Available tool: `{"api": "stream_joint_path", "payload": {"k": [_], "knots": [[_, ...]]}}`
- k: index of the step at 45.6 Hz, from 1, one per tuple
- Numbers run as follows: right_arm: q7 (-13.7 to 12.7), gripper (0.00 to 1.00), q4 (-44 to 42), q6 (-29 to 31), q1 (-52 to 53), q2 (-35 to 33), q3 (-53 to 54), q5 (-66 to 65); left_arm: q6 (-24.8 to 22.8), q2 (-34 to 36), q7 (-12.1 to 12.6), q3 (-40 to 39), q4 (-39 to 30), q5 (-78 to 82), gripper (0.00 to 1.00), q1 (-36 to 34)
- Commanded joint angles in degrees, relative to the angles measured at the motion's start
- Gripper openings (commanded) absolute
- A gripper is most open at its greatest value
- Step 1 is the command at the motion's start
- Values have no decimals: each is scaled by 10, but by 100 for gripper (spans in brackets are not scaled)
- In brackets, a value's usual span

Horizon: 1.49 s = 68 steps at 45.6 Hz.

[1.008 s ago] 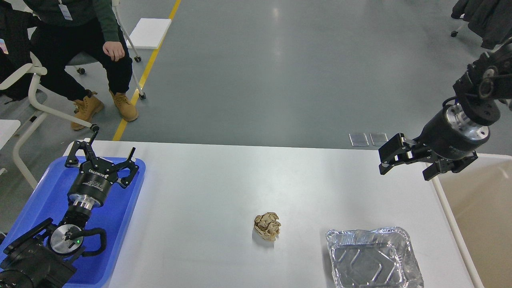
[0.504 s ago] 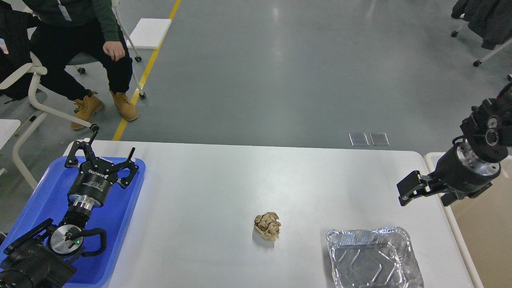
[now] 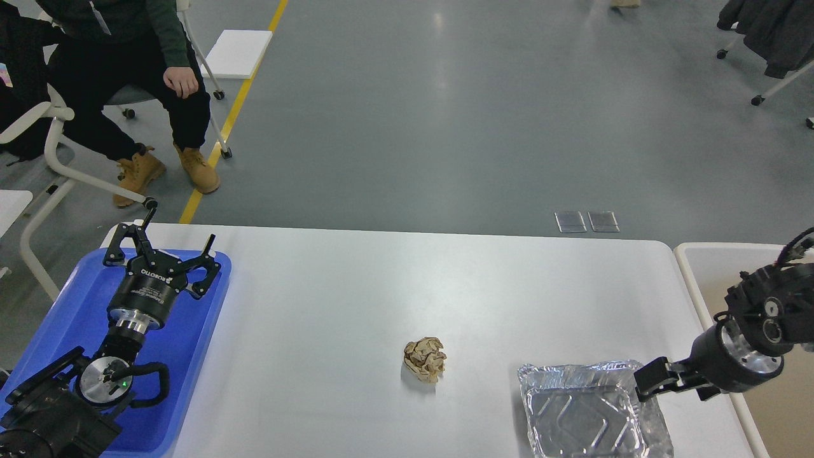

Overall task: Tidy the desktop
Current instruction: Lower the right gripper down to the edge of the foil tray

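The desktop [image 3: 356,299] lies bare across its far half and middle, with only a paper ball [image 3: 425,359] and a foil tray [image 3: 591,410] near the front edge.

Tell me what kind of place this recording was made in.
Probably a robotics lab or test hall: a bare grey floor with a yellow line, a seated onlooker on a wheeled chair, and a white desktop staged with litter.

The desktop [image 3: 356,299] is a large, smooth white rectangle with rounded corners, lying flat and level. Measured from the blue tray [image 3: 70,318] that overlaps its left edge, the white surface stretches away to the right, its far edge running straight from just behind the tray.
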Motion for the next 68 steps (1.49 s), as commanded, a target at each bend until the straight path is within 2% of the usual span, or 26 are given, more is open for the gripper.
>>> {"api": "stream_joint_path", "payload": {"k": [1, 23, 43, 47, 51, 55, 60, 64, 68], "knots": [[1, 100, -38, -61, -96, -10, 37, -38, 0, 0, 0, 0, 0, 0, 99, 0], [2, 99, -116, -104, -189, -5, 66, -36, 0, 0, 0, 0, 0, 0, 99, 0], [3, 96, -135, -133, -232, 8, 100, -37, 0, 0, 0, 0, 0, 0, 99, 0], [4, 86, -138, -137, -235, 15, 100, -37, 0, 0, 0, 0, 0, 0, 99, 0], [5, 82, -139, -138, -237, 17, 101, -37, 0, 0, 0, 0, 0, 0, 99, 0], [5, 70, -143, -139, -238, 19, 101, -38, 0, 0, 0, 0, 0, 0, 99, 0], [6, 36, -147, -140, -239, 29, 98, -40, 0, 0, 0, 0, 0, 0, 99, 0], [6, 2, -150, -139, -236, 35, 95, -40, 0, 0, 0, 0, -1, 0, 99, 0], [8, 0, -149, -139, -234, 36, 94, -51, 0, 0, 0, 0, 0, 0, 99, 0]]}}
